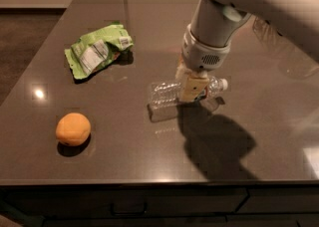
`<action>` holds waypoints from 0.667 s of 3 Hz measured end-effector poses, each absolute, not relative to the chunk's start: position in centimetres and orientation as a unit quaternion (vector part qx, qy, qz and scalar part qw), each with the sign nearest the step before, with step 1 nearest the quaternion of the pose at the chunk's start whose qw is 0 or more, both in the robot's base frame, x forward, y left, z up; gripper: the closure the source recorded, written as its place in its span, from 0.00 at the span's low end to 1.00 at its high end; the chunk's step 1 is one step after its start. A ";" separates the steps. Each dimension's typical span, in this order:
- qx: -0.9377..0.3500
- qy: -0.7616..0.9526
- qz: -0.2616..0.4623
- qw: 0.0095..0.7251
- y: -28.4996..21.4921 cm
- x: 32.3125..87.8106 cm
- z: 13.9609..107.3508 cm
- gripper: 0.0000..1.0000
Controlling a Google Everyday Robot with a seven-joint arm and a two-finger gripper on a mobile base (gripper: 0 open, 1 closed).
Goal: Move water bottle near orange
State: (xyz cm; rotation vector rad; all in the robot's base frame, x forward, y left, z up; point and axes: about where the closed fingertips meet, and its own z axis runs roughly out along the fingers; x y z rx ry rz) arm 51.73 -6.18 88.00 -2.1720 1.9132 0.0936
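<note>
The water bottle, clear and ribbed with a white cap at its right end, lies on its side in my gripper over the dark table, right of centre. My gripper is down on the bottle's middle, covering the label area. The orange sits at the front left of the table, well apart from the bottle and the gripper.
A crumpled green snack bag lies at the back left. The table's front edge runs just below the orange. My arm reaches in from the upper right and casts a shadow in front of the bottle.
</note>
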 end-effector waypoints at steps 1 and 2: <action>-0.778 0.616 0.030 0.122 -3.5 49.1 88.8 1.00; -0.803 0.585 0.027 0.112 -1.3 47.1 88.4 1.00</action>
